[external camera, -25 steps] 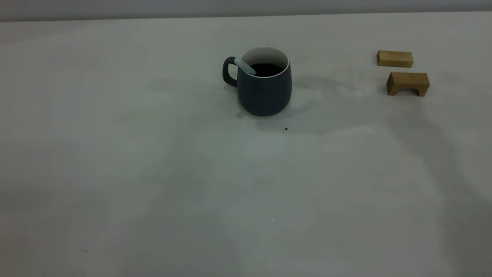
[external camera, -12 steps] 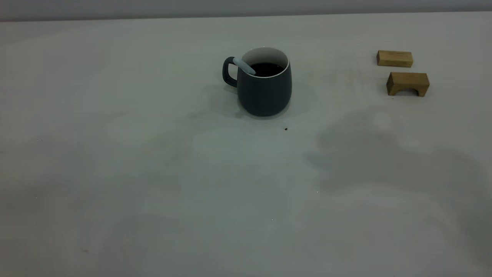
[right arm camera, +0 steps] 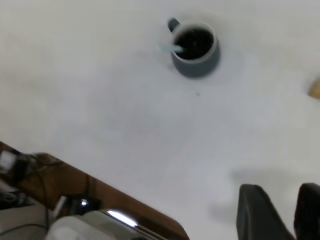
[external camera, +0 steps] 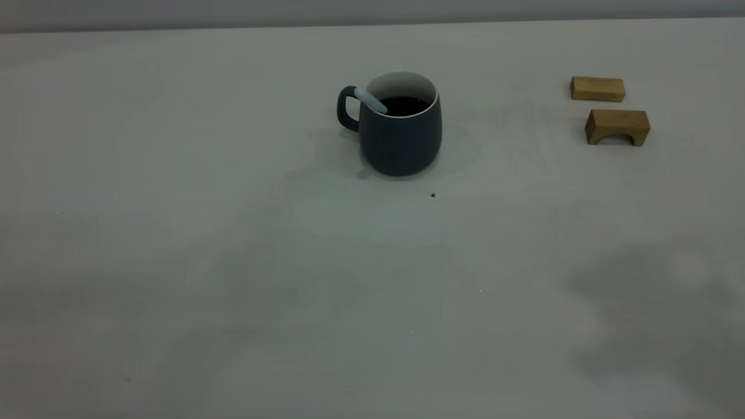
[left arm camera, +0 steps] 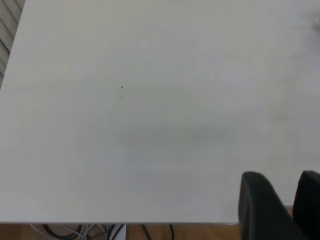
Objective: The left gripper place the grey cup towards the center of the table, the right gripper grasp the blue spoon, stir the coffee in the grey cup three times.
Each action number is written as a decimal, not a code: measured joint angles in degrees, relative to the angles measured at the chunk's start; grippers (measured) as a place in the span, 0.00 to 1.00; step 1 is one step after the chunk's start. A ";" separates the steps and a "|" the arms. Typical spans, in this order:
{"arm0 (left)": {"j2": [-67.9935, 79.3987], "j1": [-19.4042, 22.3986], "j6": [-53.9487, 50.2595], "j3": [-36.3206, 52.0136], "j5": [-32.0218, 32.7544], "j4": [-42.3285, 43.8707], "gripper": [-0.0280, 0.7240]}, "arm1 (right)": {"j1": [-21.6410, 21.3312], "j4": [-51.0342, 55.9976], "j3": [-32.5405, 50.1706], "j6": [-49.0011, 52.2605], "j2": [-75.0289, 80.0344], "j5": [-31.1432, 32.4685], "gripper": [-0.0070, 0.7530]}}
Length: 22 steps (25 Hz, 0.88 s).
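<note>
Shadow gone rightward, blue spoon (external camera: 371,100) handle up-left

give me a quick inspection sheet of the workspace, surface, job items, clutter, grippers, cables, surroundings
surface: table off-white and plain, one tiny dark speck just in front of the cup.
job's things: grey cup upright near the middle, handle toward the left arm's side; coffee inside; blue spoon stands in the cup, its handle leaning over the rim above the cup's handle.
clutter: two wooden blocks on the right arm's side, apart from the cup.
grippers: left gripper above bare table near its edge, mostly closed, holding nothing; right gripper high above the table, far from the cup, mostly closed, empty.
cables: some below the table edge.
surroundings: wooden floor, a white-and-metal device.
</note>
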 joint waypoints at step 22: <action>0.00 0.00 0.00 0.00 0.00 0.00 0.36 | -11.72 -5.34 42.86 -3.31 -58.39 -3.38 0.32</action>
